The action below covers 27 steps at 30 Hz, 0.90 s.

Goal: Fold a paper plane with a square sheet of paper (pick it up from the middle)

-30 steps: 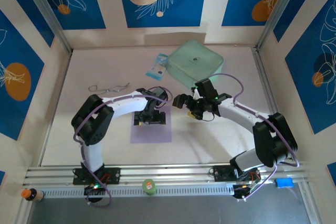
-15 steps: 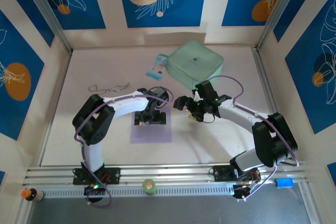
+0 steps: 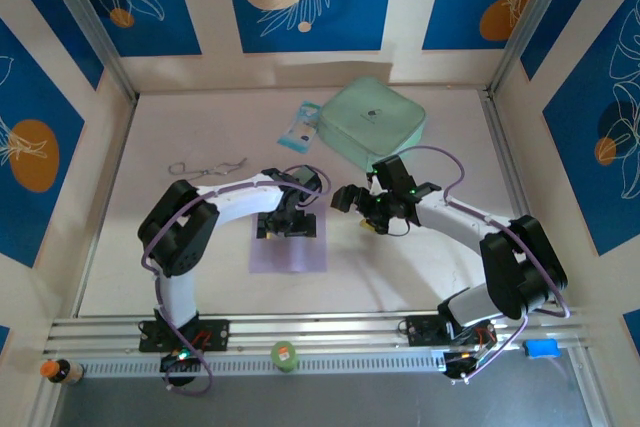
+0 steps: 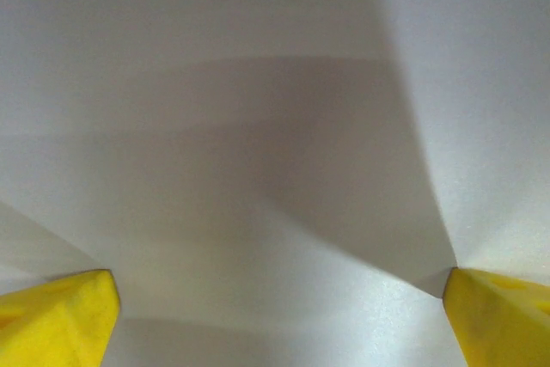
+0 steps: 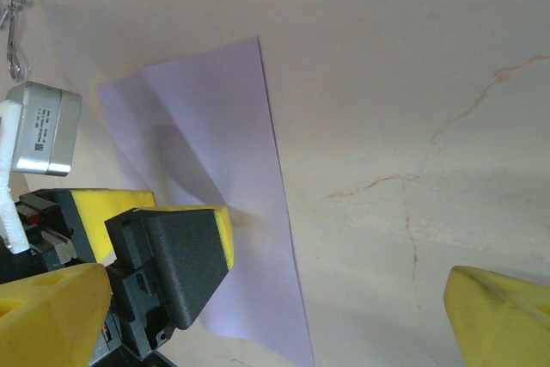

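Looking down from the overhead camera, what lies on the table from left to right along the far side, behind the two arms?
Thin metal chain → blue-white packet → mint-green case.

The square sheet of paper (image 3: 290, 253) — pale lavender, thin — lies unfolded, its middle buckled into shallow ridges.

Table (image 3: 150, 247): paper sheet (image 3: 290, 257), mint case (image 3: 372, 119), packet (image 3: 300, 127), chain (image 3: 205, 168).

Far part of paper sheet (image 3: 290, 255) beneath left claw (image 3: 288, 229)
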Each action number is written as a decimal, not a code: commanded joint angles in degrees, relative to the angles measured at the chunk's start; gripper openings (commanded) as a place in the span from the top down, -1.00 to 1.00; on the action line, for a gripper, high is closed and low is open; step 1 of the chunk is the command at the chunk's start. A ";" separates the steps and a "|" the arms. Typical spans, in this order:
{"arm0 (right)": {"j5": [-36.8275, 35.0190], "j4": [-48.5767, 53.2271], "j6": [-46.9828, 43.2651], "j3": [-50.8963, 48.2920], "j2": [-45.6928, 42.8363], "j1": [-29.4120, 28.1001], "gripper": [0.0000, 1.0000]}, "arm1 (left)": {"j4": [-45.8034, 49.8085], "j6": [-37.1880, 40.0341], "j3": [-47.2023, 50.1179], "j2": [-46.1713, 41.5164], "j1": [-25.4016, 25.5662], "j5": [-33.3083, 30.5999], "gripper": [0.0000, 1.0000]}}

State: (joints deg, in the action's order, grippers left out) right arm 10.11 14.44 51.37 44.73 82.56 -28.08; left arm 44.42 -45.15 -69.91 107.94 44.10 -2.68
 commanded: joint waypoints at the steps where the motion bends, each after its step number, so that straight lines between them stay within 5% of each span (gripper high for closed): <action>1: -0.53 -0.02 1.20 -1.16 -1.27 0.21 -1.00 | -2.06 -0.65 2.10 2.70 0.81 0.15 -0.93; 10: -0.62 -0.11 1.44 -1.25 -1.17 0.21 -1.00 | -3.21 -0.03 2.48 1.70 0.98 0.34 -0.82; 15: -2.56 -0.36 2.11 -2.38 -2.98 0.21 -1.00 | -6.97 1.93 3.56 0.09 1.25 2.88 -0.46; 27: -9.36 2.59 3.45 -3.81 -8.09 0.30 -1.00 | -12.25 2.69 6.08 -4.58 1.38 4.50 -0.04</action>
State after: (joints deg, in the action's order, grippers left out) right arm 3.55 14.79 53.67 41.74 76.23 -28.05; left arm 35.48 -43.03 -65.58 104.47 44.56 -0.84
